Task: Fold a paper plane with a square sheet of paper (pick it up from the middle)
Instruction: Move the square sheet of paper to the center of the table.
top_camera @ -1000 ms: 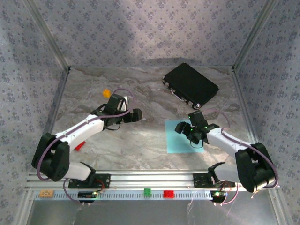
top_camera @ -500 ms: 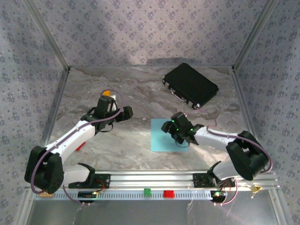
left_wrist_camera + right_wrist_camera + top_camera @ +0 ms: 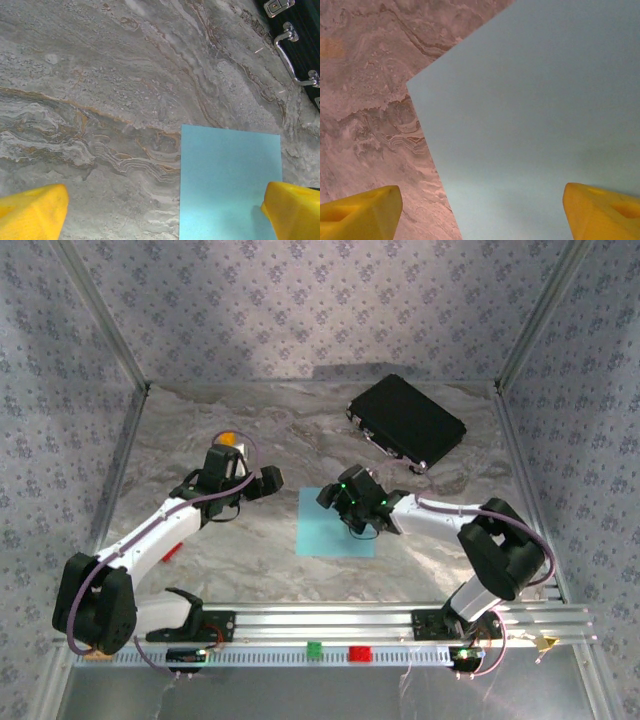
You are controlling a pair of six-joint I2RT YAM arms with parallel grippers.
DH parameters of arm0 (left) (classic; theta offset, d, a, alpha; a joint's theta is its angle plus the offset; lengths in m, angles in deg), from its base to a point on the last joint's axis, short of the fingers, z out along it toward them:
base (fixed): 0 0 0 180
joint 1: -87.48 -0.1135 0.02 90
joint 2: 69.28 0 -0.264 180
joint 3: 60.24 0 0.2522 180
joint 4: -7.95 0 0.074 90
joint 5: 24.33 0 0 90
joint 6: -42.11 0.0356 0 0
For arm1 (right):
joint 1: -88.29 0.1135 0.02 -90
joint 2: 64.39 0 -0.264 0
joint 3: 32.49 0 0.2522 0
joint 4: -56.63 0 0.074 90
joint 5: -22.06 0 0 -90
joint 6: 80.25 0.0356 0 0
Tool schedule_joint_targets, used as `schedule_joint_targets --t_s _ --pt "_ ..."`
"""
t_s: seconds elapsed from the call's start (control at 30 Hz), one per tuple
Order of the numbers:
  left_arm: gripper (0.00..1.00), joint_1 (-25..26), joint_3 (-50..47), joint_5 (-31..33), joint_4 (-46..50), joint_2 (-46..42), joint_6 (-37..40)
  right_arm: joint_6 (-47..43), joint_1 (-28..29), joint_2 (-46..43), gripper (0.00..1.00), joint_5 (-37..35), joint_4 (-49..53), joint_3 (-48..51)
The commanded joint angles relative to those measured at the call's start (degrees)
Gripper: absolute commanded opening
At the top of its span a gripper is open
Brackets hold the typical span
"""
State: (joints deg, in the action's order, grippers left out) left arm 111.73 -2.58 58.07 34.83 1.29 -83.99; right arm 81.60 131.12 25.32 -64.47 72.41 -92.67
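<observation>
A grey marbled table [image 3: 250, 560], closed in by patterned walls, carries everything. The black case [image 3: 407, 422] lies at the far right. The square sheet of paper [image 3: 322, 540] lies flat in the middle, not yet folded. The right gripper [image 3: 352, 508] stands over its far right part and the left gripper [image 3: 263, 482] near its far left corner; both are spread wide and empty. I think the thin sheet may slide or crumple if pinched there, off-centre. Whether the right fingertips touch it I cannot tell. The left arm half hides a small orange cube [image 3: 229, 438].
</observation>
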Motion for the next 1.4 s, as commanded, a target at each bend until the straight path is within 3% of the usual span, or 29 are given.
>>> schedule_joint_targets --t_s 0.0,0.4,0.73,0.9,1.03,1.2,1.37 --pt "1.0 -0.31 2.35 -1.17 0.1 -0.38 2.38 -4.14 -1.79 -1.78 0.86 -0.71 6.02 -0.89" --pt "1.0 -0.42 0.06 1.98 -3.29 -1.81 1.18 -7.27 -2.14 5.48 0.86 5.07 6.81 -4.06" --pt "1.0 -2.64 -3.51 4.92 -4.74 -4.92 -1.76 1.28 2.17 10.35 0.83 4.9 -3.68 -5.58" --pt "1.0 -3.16 -0.73 1.08 -0.47 -3.77 0.28 2.48 2.54 6.89 0.81 4.0 -14.34 -1.27" --pt "0.99 -2.99 -0.8 -3.44 -1.77 -2.8 0.18 -0.48 1.87 0.14 0.82 -1.72 -10.22 0.83" --pt "0.89 -1.5 1.54 -5.8 1.03 2.04 -0.98 -4.62 -0.66 -7.88 0.85 -6.03 -3.61 4.31" --pt "0.84 5.1 8.5 -3.88 6.64 10.46 -2.42 -7.74 -4.98 -13.48 0.88 -5.77 0.63 7.42"
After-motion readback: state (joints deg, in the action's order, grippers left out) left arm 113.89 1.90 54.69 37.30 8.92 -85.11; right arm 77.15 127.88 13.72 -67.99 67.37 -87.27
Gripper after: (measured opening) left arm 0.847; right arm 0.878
